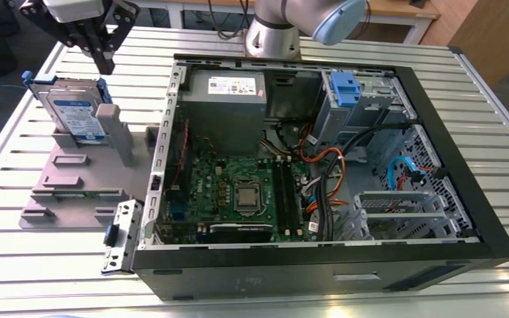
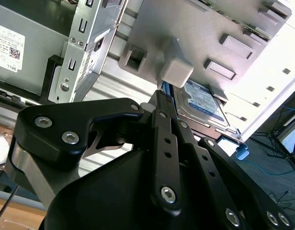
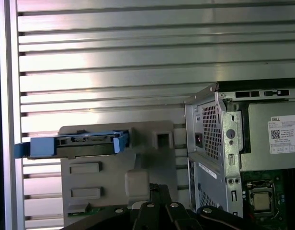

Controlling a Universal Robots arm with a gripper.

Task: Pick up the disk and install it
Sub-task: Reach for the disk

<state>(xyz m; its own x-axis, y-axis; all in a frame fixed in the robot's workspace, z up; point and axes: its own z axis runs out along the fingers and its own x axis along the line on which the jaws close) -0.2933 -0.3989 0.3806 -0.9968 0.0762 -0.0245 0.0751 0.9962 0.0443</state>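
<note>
The disk (image 1: 75, 114) stands on edge in a grey holder (image 1: 77, 179) on the exterior view's left; it is silver-grey with a white-and-blue label and blue rails. My gripper (image 1: 105, 64) hangs just above and behind the disk's top edge, apart from it, with its black fingers drawn together and nothing between them. In the second wrist view the fingertips (image 2: 159, 98) point toward the disk (image 2: 201, 104) beside a grey post of the holder. From above, the first wrist view shows the disk's blue-railed top edge (image 3: 78, 143) and the fingers (image 3: 154, 191).
An open computer case (image 1: 466, 218) lies at centre and right, with a power supply (image 1: 228, 89), motherboard (image 1: 236, 192), cables and a blue-fronted drive bay (image 1: 343, 89). A small metal bracket with a blue clip (image 1: 120, 236) lies at the case's near corner. The arm's base (image 1: 277, 30) stands behind.
</note>
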